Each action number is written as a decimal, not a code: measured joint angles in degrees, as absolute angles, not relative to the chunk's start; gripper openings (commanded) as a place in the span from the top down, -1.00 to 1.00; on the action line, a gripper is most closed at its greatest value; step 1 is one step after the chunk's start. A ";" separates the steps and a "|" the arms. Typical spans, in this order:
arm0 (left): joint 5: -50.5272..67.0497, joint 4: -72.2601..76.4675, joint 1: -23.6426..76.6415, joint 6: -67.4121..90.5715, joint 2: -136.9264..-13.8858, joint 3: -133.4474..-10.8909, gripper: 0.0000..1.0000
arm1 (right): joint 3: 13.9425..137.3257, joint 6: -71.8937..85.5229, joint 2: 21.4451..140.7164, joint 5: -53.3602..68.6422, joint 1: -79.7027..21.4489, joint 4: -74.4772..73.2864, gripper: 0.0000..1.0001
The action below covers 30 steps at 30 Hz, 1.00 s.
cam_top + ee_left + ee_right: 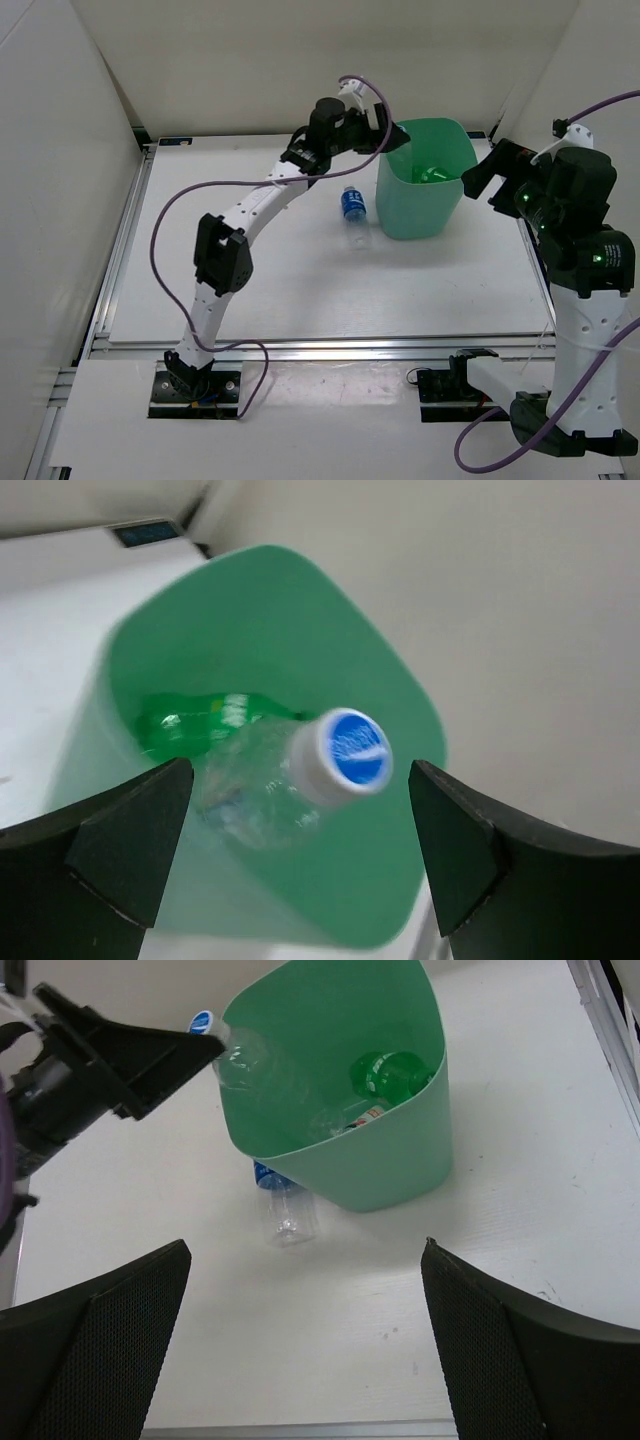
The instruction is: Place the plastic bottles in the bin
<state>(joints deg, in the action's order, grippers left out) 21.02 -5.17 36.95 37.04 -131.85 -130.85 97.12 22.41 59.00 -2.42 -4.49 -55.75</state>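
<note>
1. The clear blue-capped bottle is seen at the mouth of the bin, cap towards the camera and body tipped down inside, just within the near rim.
2. The green bottle is seen lying deeper in the bin.
3. The blue-labelled bottle is left lying on the table, just beside the bin's left wall.
4. The left gripper is held over the bin mouth with its fingers spread wide. The clear bottle sits between them and is touched by neither.
5. The right gripper is held spread as well, empty, and to the right of the bin.
6. The drop is judged nearly done, with one bottle yet to be fetched.
7. Risks:
   - The falling bottle could catch the rim and tip out, since it sits so close to the edge.
   - The bin could be nudged or toppled if the rim is clipped by a finger.
   - The bottle on the table could be rolled away, or pinned against the bin wall, by a careless approach.
</note>
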 measured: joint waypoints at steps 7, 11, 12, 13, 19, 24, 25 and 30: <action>10.24 -6.74 29.26 33.01 -108.14 -102.74 -1.00 | 94.85 22.41 59.64 -0.12 -4.49 -52.90 -1.00; 9.63 -5.93 23.31 33.47 -101.73 -92.86 -1.00 | 93.56 22.55 60.38 1.13 -4.49 -51.92 -1.00; 10.57 -6.02 22.65 33.71 -102.08 -91.83 -1.00 | 93.23 22.57 60.42 1.32 -4.49 -51.66 -1.00; 12.08 -5.91 22.28 33.89 -103.11 -91.44 -1.00 | 93.01 22.59 60.45 1.52 -4.49 -51.66 -1.00; 19.97 -6.70 22.48 34.33 -115.85 -91.18 -1.00 | 92.88 22.55 60.69 1.67 -4.49 -51.05 -1.00; 26.11 -11.40 22.85 34.79 -128.07 -95.48 -1.00 | 92.88 22.00 60.66 1.08 -4.49 -51.00 -1.00; 27.14 -12.40 22.90 34.96 -130.39 -97.58 -1.00 | 92.88 21.87 60.64 0.75 -4.49 -51.00 -1.00; 32.05 -16.03 24.36 35.59 -138.80 -111.18 -1.00 | 92.88 20.69 60.10 -0.99 -4.49 -51.27 -1.00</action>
